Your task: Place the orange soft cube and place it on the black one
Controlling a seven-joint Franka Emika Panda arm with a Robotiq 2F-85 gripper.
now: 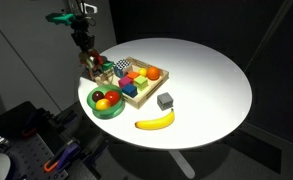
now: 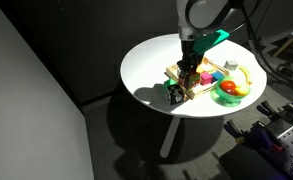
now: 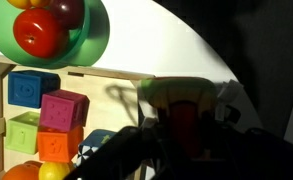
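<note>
My gripper (image 1: 89, 64) hangs over the table's edge beside the wooden tray, and also shows in an exterior view (image 2: 187, 76). In the wrist view it (image 3: 183, 130) is shut on a red thing between the dark fingers. The black cube (image 2: 174, 96), with a green patch on it, sits on the table just below and beside the gripper, next to the tray's corner. A green and cream surface (image 3: 176, 90) shows just beyond the fingertips; I cannot tell if it belongs to the black cube.
The wooden tray (image 1: 138, 101) holds several coloured blocks (image 3: 64, 110). A green bowl (image 1: 110, 112) with red and yellow fruit stands next to it. A grey cube (image 1: 165, 100) and a yellow banana (image 1: 155, 121) lie nearer the table's middle. The table edge is close by.
</note>
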